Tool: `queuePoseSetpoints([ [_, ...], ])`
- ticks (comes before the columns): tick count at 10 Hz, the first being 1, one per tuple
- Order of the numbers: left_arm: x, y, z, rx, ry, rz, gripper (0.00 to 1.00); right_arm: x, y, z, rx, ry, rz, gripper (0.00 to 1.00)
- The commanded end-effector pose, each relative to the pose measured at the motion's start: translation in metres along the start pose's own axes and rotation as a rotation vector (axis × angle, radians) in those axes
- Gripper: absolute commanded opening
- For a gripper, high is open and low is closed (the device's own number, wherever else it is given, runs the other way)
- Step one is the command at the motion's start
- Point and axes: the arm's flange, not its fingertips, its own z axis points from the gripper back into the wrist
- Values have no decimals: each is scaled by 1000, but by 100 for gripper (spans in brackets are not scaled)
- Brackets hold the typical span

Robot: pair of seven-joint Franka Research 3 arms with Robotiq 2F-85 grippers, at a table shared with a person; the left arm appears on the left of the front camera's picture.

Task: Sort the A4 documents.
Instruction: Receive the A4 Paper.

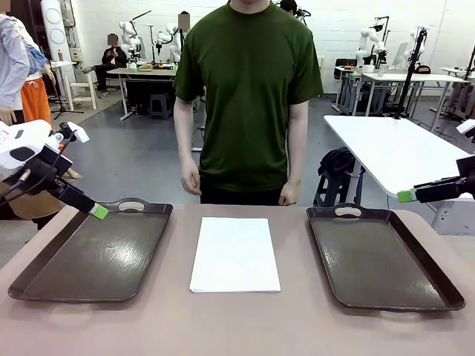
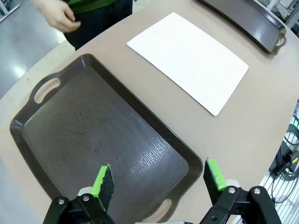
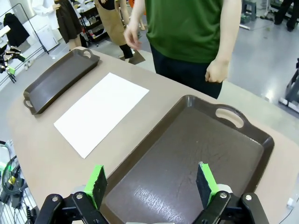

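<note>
A4 documents lie flat on the worktop, one neat stack. Left gripper, fingers apart and holding nothing, hangs over the left tray, well left of the documents. Right gripper (also apart, nothing held) hangs over the right tray, well right of them.

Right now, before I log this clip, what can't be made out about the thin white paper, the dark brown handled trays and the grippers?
Thin white A4 paper: sheet count; front view, edges too thin to separate.
Black, green-padded right gripper: its body; front view, cut off by the right edge.
Dark brown left tray: near handle; left wrist view, partly behind the left gripper.
</note>
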Motion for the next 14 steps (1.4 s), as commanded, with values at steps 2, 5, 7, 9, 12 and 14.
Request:
queuePoseSetpoints([
  [2,-1,2,0,0,-21,-6,100,0,1,-1,12,-7,7,100],
  [5,-1,2,0,0,-21,-6,100,0,1,-1,12,-7,7,100],
  [7,-1,2,0,0,-21,-6,100,0,1,-1,12,-7,7,100],
  [9,-1,2,0,0,-21,-6,100,0,1,-1,12,-7,7,100],
  [12,-1,2,0,0,-21,-6,100,0,1,-1,12,-7,7,100],
  [14,-1,2,0,0,-21,-6,100,0,1,-1,12,-7,7,100],
])
